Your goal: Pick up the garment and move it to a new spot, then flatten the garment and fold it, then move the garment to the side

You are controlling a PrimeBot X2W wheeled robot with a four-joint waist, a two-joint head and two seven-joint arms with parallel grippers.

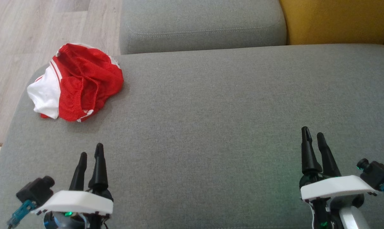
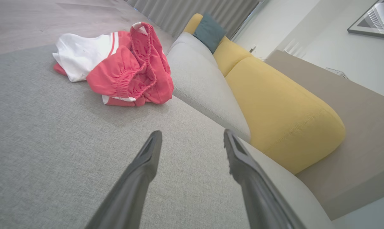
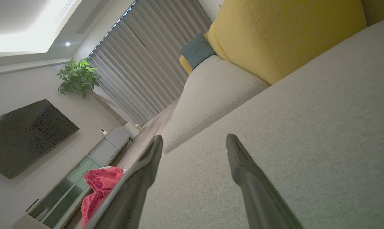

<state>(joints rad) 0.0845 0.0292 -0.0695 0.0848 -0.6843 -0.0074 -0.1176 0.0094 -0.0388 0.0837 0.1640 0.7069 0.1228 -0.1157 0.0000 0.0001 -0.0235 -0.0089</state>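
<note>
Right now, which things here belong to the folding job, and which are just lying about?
Job: garment, crumpled; grey sofa seat; left gripper, right gripper, jaws open.
Lying about: yellow cushion, teal pillow, television, potted plant.

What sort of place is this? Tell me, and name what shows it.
Most likely a home living room: a grey sofa with yellow back cushions, a flat television on the wall, and long grey curtains beside a potted plant.
</note>
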